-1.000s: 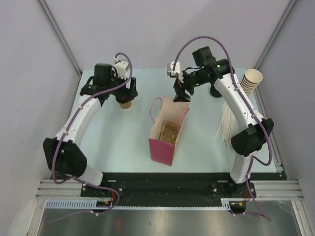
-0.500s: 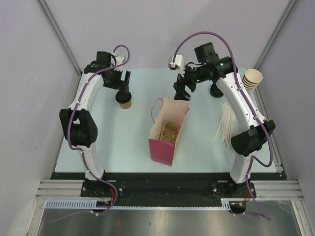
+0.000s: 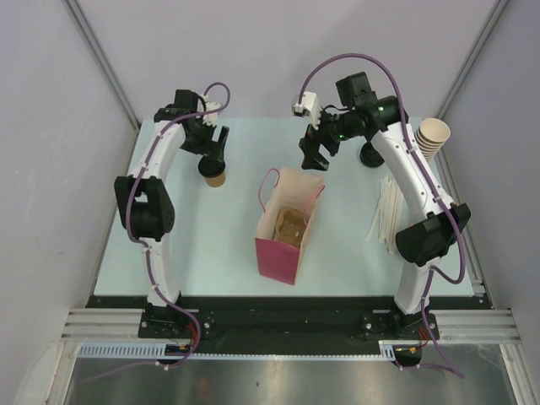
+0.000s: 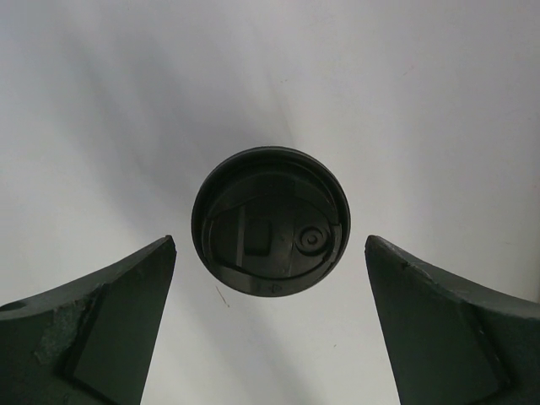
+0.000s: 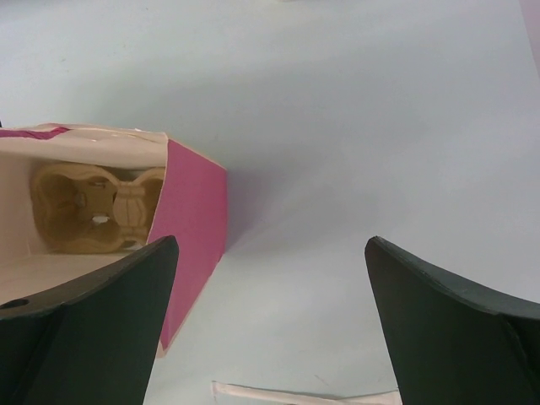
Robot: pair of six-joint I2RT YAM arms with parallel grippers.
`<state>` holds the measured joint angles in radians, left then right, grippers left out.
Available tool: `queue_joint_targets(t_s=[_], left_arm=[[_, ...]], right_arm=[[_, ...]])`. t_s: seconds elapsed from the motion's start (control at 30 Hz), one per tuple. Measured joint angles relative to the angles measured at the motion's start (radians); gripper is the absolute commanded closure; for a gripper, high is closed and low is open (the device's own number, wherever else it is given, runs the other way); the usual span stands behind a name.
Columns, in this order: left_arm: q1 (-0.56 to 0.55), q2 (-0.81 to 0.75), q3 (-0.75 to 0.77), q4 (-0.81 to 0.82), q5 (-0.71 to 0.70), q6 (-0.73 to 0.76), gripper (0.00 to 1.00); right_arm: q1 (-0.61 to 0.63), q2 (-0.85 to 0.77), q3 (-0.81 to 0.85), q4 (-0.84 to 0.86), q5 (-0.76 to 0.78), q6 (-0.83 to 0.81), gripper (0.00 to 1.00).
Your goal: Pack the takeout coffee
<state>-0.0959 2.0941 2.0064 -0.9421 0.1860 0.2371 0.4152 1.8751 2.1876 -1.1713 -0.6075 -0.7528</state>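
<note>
Seen from above, the takeout coffee [image 3: 215, 175] stands on the bench [image 3: 211, 245] at the far left. Most of its black lid is masked by the left end effector [image 3: 214, 152], and only a strip of tan wall shows. The left wrist view gives the opposite: the whole round lid [image 4: 270, 221] and none of the cup body under it. The pink bag [image 3: 283, 253] stands open mid-bench, well apart from the coffee. In the right wrist view its left part [image 5: 196, 219] is cut off by the frame edge. The pulp cup carrier [image 3: 289, 226] lies inside the bag, seemingly on the bottom, though the depth is hard to judge. At the far right a stack of lidless cups [image 3: 432, 137] is partly covered by the right arm. Pale wrapped sticks [image 3: 388, 215] lie beside that arm.

A second ago the left end effector was higher above the coffee. Now it has come down toward the lid, with the elbow folded upright. The coffee and the bag have not moved. The right end effector [image 3: 314, 160] has lifted slightly from the bag's far rim.

Both end effectors are released, jaws spread wide, grasping nothing. The left one [image 4: 268, 240] hovers over the lid, its fingers [image 4: 110, 321] clear of it on either side. The right one [image 5: 270, 240] hangs over bare bench just beyond the bag's far edge, touching nothing.
</note>
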Motion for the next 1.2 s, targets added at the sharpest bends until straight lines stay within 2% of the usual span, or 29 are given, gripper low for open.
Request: queue_joint_targets(t_s=[0.87,1.2], left_arm=[[0.0,0.068,0.038,-0.014,0.0,0.027,0.05],[0.003,0.081,0.01,-0.01,0.004,0.026,0.12]], right_arm=[[-0.043,0.065,0.1,-0.051,0.01,-0.007,0.01],[-0.046,0.066,0.103,-0.062,0.009,-0.011,0.01]])
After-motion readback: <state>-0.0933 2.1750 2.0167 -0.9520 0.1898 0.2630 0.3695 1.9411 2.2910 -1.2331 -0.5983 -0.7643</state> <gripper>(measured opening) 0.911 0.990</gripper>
